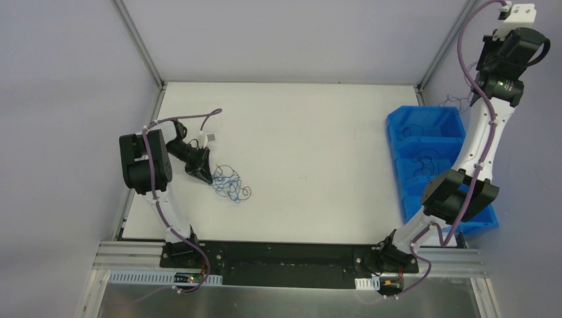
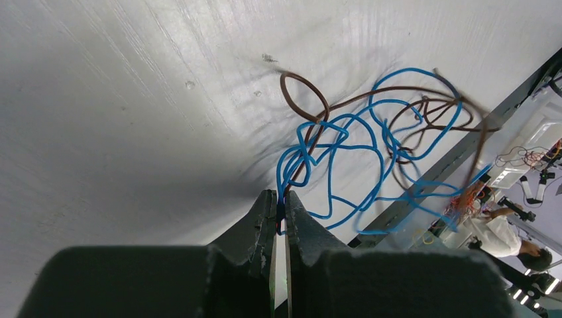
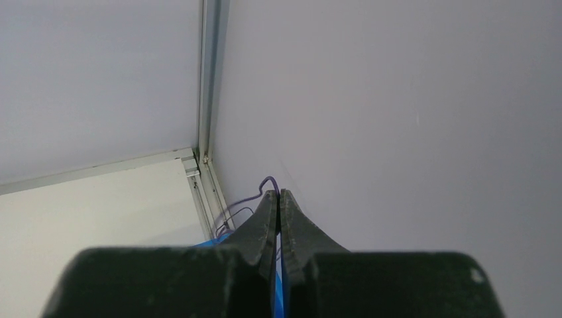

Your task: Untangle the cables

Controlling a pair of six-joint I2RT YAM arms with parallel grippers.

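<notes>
The cables (image 1: 229, 183) are a small tangle of thin blue and dark wires lying on the white table at the left. In the left wrist view the tangle (image 2: 371, 142) shows blue and brown loops spread on the table. My left gripper (image 1: 206, 174) sits at the tangle's left edge, and its jaws (image 2: 281, 197) are shut on a blue and a brown strand. My right gripper (image 1: 494, 52) is raised high at the back right corner above the blue bin. It is shut (image 3: 279, 193) on a thin purple-dark wire (image 3: 246, 199) that hangs from its tips (image 1: 456, 103).
A blue compartment bin (image 1: 395, 159) stands at the table's right edge with more thin wires (image 1: 424, 162) inside. Grey walls and aluminium frame posts (image 1: 142, 50) enclose the table. The black base rail (image 1: 285, 262) runs along the near edge.
</notes>
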